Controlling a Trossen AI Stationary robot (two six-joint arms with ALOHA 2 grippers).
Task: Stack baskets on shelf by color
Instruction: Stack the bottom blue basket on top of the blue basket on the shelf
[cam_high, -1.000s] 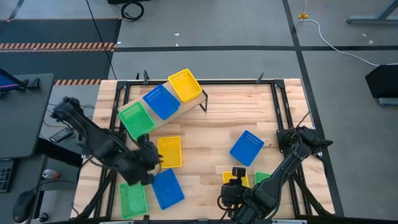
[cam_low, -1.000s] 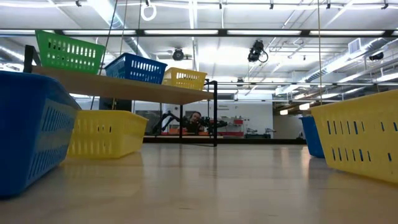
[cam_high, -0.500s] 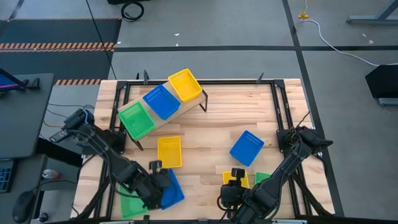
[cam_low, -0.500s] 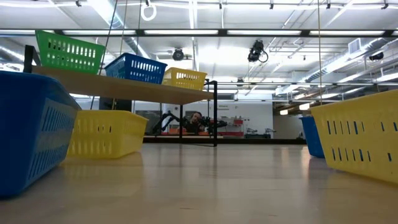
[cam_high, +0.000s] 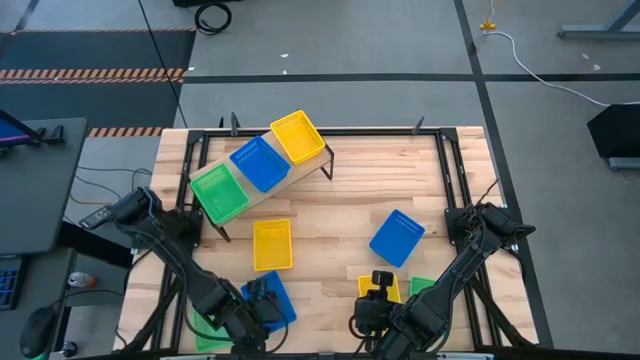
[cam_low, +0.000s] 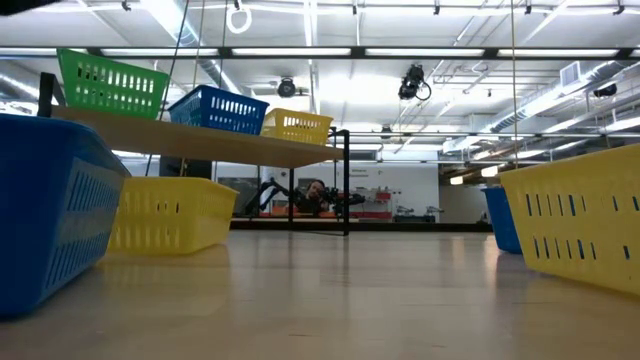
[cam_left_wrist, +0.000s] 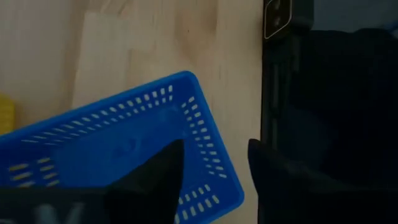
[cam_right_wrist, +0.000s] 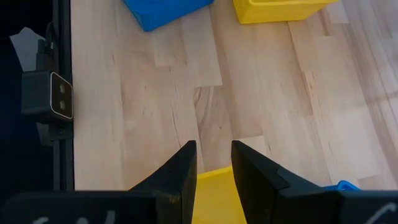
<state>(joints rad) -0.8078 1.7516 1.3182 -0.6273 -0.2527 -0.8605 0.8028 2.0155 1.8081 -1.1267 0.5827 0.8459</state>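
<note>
Left tool (cam_left_wrist: 211, 163), fingers parted, straddles the near-left blue perforated plastic basket's (cam_left_wrist: 118, 155) short end wall, long axis running away.

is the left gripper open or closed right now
Open. In the left wrist view the left gripper shows a clear gap between its fingers, straddling the rim of the blue basket.

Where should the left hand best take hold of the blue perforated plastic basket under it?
Probably the short end wall of the blue perforated plastic basket, approached from above. The basket lies flat, open side up, and the left hand hangs open with one finger inside that rim and one outside.
</note>
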